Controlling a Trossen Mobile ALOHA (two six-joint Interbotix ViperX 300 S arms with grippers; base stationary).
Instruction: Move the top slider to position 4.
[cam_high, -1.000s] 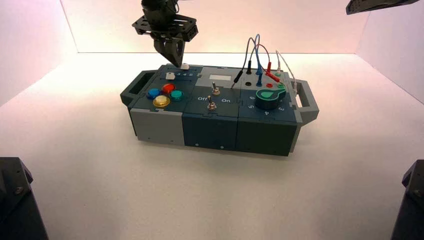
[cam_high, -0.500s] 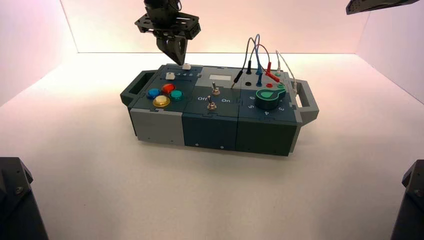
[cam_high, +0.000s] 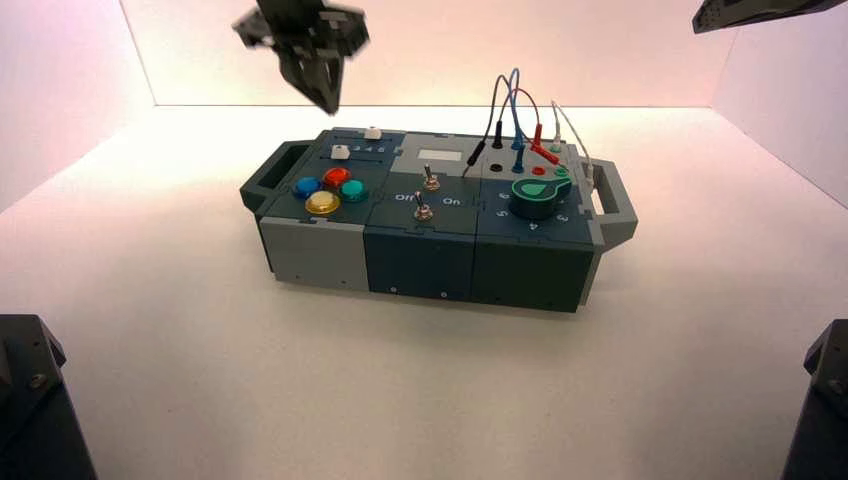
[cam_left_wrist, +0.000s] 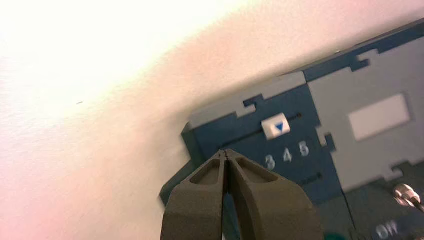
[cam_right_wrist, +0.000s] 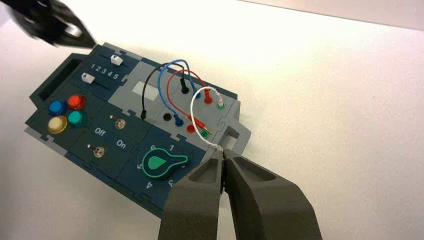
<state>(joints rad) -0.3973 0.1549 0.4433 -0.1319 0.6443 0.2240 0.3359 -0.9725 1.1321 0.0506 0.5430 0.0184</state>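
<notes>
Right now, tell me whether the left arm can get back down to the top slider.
Probably yes. The left gripper hangs shut above the box's back left corner, with open space between it and the top slider.

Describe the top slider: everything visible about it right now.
The top slider is a small white blocky knob, plastic by its look, with a blue downward triangle on its face. It sits in a thin dark slot on the dark blue panel, near the box's far left corner, with the triangle pointing close to the printed 4. Nothing touches it; the shut left gripper is clear of it.
</notes>
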